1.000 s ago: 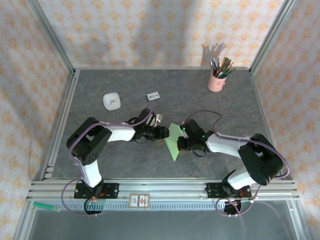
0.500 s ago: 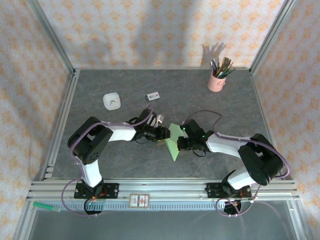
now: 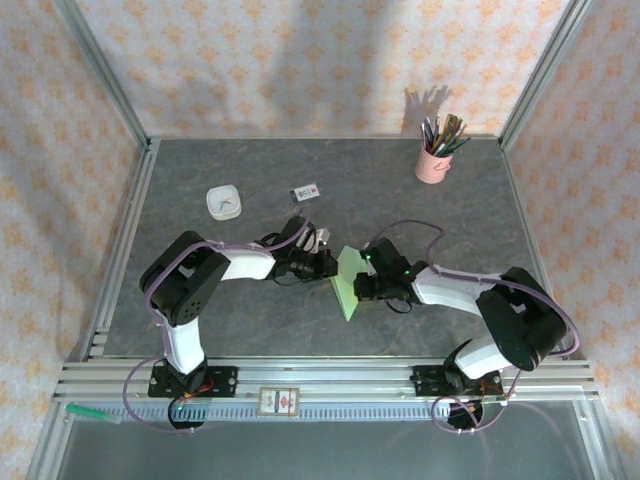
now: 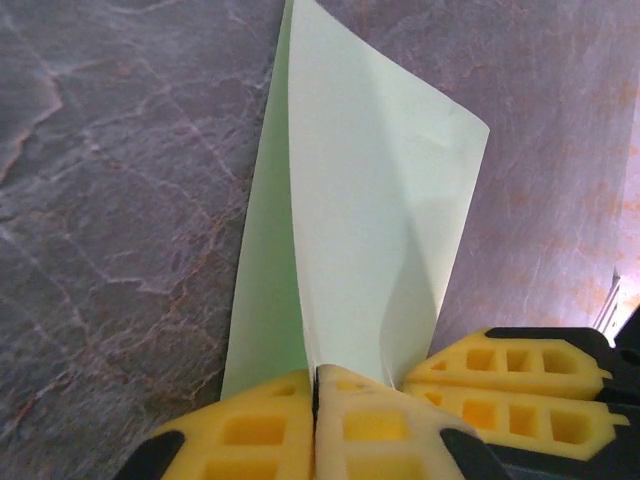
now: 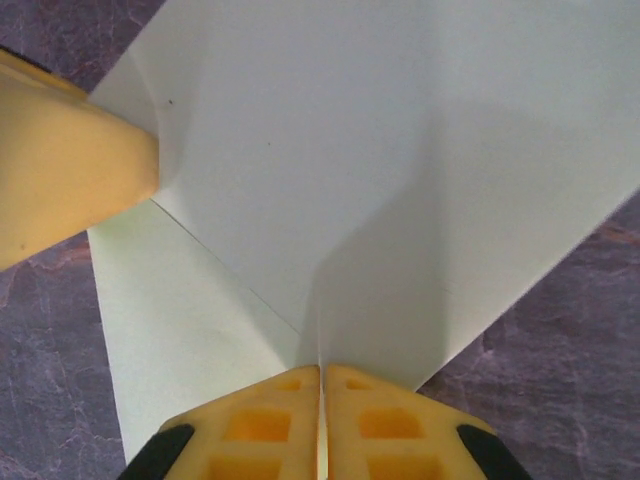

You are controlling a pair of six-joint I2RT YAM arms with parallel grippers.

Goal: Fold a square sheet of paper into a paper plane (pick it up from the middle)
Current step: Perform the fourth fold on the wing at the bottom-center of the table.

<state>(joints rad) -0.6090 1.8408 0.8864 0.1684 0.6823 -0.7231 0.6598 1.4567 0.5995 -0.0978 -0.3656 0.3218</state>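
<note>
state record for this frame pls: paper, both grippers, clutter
paper: pale green sheet of paper, creased, partly folded, mid grey table
left gripper: shut on the paper's edge
right gripper: shut on the paper, from the opposite side
clutter: pink pencil cup, white square dish, small white card, all farther back

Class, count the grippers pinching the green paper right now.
2. The left gripper pinches the green paper from its left side; the right gripper pinches it from the right, mid-table.
</note>
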